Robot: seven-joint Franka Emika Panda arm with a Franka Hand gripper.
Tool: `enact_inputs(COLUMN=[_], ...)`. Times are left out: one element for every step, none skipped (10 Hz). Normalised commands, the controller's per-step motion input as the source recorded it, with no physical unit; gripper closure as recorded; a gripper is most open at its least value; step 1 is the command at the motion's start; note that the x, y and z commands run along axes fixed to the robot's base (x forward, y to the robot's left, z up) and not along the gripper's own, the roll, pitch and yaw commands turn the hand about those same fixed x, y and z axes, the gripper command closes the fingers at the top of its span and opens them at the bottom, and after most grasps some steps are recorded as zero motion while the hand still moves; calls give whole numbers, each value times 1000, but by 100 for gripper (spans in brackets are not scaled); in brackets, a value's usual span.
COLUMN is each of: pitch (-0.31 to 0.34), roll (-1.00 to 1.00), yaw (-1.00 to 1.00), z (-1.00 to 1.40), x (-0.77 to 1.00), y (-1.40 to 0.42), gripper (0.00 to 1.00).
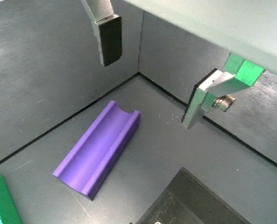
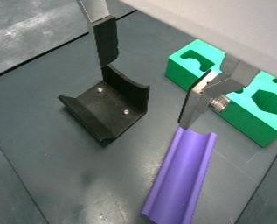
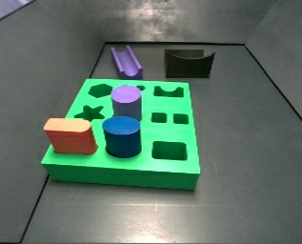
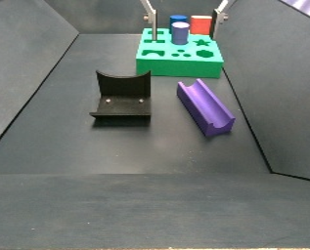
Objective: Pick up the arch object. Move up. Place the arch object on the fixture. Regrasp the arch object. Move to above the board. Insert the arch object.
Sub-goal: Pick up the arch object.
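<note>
You are looking at the board point(image 3: 121, 133), its arch hole waiting empty; beside it the arch object point(image 4: 205, 105) is lying flat, near the fixture point(image 4: 122, 96); above, the gripper point(image 2: 152, 83) is hanging open, holding nothing; judging so, every step is remaining.

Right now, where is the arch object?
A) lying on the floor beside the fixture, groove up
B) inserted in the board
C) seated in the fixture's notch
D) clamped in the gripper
A: the arch object lies flat on the floor next to the fixture, groove facing up, short of the board; the gripper hangs above with fingers apart and nothing between them.
</note>
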Motion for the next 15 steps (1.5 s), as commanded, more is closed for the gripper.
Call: enact_inputs(pitch=[-124, -171, -101, -87, 91, 0, -103, -79, -110, -111, -189, -109, -116, -97, -111], roll=[50, 171, 81, 59, 50, 0, -40, -53, -117, -66, -114, -114, -166, -109, -164], yaw=[-200, -31, 0, 0, 0, 0, 40, 323, 406, 263, 37, 74, 83, 51, 23], z=[-617, -774, -1000, -1000, -97, 0, -986, -1000, -891, -966, -689, -269, -446, -386, -451], x=[-386, -574, -554, -537, 20, 31, -154, -106, -46, -277, -66, -9, -217, -414, -274], y=[0, 0, 123, 154, 0, -11, 489, 820, 754, 583, -69, -137, -63, -86, 0], gripper=[0, 0, 0, 0, 0, 0, 0, 0, 0, 0, 0, 0, 0, 0, 0])
